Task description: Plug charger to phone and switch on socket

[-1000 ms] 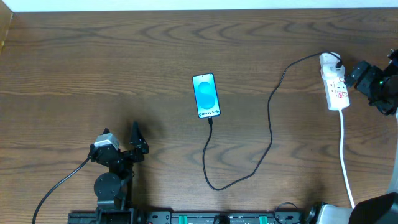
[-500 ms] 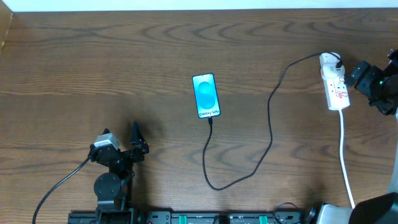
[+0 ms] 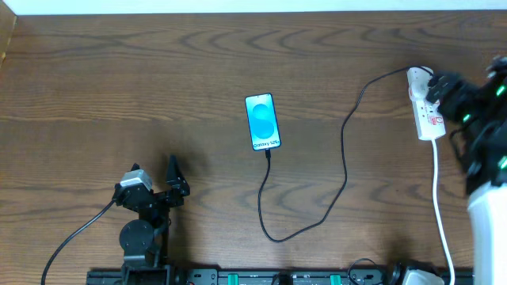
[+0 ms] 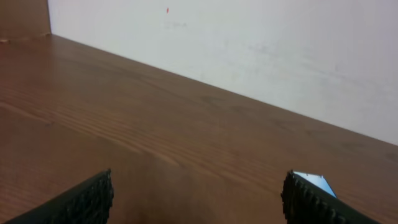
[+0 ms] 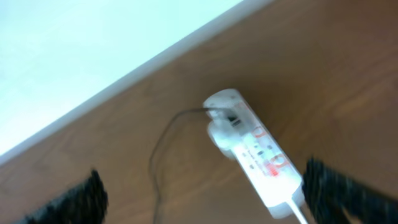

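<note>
The phone (image 3: 263,121) lies screen-up mid-tabletop (image 3: 119,79). The charger (image 3: 345,158) loops from its near edge to the socket (image 3: 425,107) at far right. The right gripper (image 3: 440,89) hangs just beside the socket, fingers spread; the left gripper (image 3: 173,176) is also apart, well away.

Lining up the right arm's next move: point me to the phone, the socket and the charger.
phone (image 3: 263,121): overhead view, middle of the blue screen.
socket (image 5: 258,149): right wrist view, white top face near red markings.
charger (image 3: 344,158): overhead view, mid-run of the thin black cable.

Black charger (image 3: 344,158) from socket (image 3: 428,125) to phone (image 3: 263,121) lower edge
</note>
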{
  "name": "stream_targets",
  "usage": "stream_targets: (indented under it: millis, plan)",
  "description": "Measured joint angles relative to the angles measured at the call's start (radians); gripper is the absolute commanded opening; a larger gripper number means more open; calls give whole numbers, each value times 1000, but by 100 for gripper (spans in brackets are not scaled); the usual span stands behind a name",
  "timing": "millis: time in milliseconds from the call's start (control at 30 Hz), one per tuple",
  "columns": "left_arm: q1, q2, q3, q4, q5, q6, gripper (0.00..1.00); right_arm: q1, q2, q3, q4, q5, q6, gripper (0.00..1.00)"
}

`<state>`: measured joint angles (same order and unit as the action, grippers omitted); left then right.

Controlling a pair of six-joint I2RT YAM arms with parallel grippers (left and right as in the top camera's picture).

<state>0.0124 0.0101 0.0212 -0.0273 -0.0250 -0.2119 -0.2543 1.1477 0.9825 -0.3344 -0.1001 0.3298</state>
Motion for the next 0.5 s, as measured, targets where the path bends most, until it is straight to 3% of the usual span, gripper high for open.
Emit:
stream_targets:
  millis: [100,233,500]
  plan:
    - [0,0,0,0,0,0,86,68,-131,-191,245,27,4,99]
    - [0,0,0,-1,0,0,86,145,-294,-421,451,73,5,99]
    - [0,0,0,-2,0,0,86,236,-591,-769,533,175,5,99]
